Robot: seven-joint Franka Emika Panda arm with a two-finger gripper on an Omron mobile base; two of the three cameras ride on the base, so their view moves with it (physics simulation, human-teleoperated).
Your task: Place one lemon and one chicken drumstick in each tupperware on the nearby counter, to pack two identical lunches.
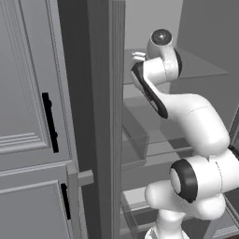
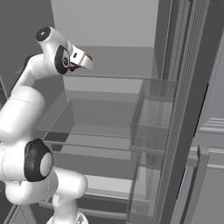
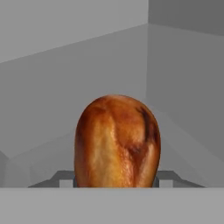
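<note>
1. Left base view: the white arm (image 1: 196,121) rises from the lower right and bends up into the open grey fridge, past the edge of its door (image 1: 114,116). The claw (image 1: 138,56) shows just as a pale tip beside the wrist, above an upper fridge shelf (image 1: 205,70). From here I cannot tell how its jaws stand. Grey cabinet doors (image 1: 28,93) with black handles (image 1: 50,122) stand on the left.

2. Right base view: the arm comes up from the lower left. The claw (image 2: 85,61) points right over the upper shelf (image 2: 113,70), and a small orange-brown bit shows at its tip. Clear shelves and a clear door bin (image 2: 151,127) lie below it.

3. Hand view: the chicken drumstick (image 3: 117,142), glossy brown and rounded, sits dead centre and very close, between the two dark finger tips (image 3: 65,177) that rise beside its base. The claw is part-closed around the drumstick; whether the tips already press on it I cannot tell. Behind it are the fridge's plain grey walls (image 3: 87,65).
</note>
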